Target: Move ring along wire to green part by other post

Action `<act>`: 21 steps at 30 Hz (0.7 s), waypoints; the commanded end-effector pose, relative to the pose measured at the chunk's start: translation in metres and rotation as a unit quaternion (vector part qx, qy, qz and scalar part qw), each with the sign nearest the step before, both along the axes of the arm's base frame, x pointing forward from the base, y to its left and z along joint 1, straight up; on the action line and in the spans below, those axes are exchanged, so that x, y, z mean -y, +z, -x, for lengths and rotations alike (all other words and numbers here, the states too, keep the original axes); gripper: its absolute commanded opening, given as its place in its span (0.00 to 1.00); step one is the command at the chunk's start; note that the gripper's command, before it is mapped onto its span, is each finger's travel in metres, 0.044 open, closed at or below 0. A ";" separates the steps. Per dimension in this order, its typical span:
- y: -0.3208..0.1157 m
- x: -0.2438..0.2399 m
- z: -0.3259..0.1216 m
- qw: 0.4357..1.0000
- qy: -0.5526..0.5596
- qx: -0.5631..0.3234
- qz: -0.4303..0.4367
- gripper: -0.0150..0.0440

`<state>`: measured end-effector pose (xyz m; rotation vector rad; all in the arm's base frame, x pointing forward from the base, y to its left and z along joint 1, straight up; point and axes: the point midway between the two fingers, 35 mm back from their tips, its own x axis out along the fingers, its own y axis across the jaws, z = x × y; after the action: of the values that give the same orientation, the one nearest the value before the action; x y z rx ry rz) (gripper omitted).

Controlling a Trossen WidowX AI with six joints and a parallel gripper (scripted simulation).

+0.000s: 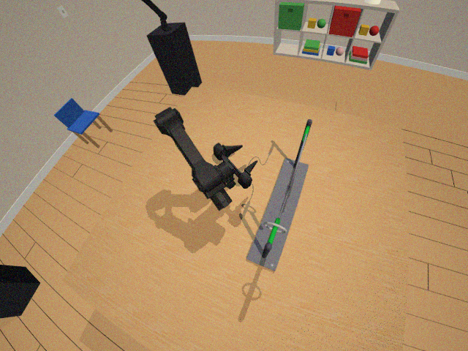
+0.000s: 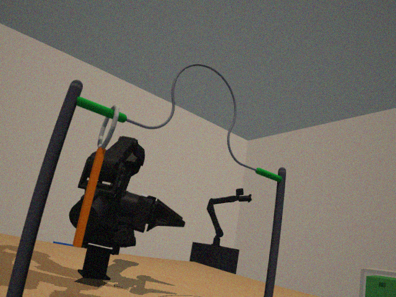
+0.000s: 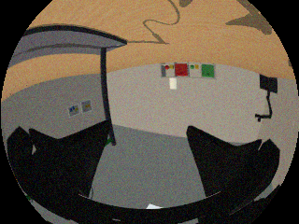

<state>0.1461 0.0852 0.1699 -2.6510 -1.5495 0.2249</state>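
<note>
The ring (image 1: 283, 229) (image 2: 112, 127) hangs around the green wire part (image 1: 272, 235) (image 2: 92, 106) beside the near post (image 1: 266, 250) (image 2: 47, 179). Its orange handle (image 2: 90, 195) hangs down below the ring in the exterior view; I cannot make it out in the other views. The thin grey wire (image 2: 198, 65) curves up and over to the other green part (image 1: 306, 132) (image 2: 268, 174) at the far post (image 1: 308, 121) (image 2: 275, 236). My gripper (image 1: 249, 153) (image 3: 149, 127) is open, with nothing between its fingers, and stands to the side of the wire, apart from the handle.
A grey base board (image 1: 300, 181) (image 3: 70, 39) lies under the wire. One upright post (image 3: 105, 89) shows beside the left finger in the wrist view. A shelf (image 1: 325, 31) and a blue chair (image 1: 81, 118) stand in the background.
</note>
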 end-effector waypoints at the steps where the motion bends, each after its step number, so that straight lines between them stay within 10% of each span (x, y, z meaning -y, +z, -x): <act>1: -0.001 0.000 0.000 1.000 0.000 0.003 0.003 0.89; 9: -0.033 0.027 -0.024 0.967 -0.001 0.183 0.180 0.53; 21: -0.072 0.091 -0.070 0.758 0.011 0.431 0.490 0.53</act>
<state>0.1936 0.0287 0.1159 -3.5305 -1.9213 -0.2005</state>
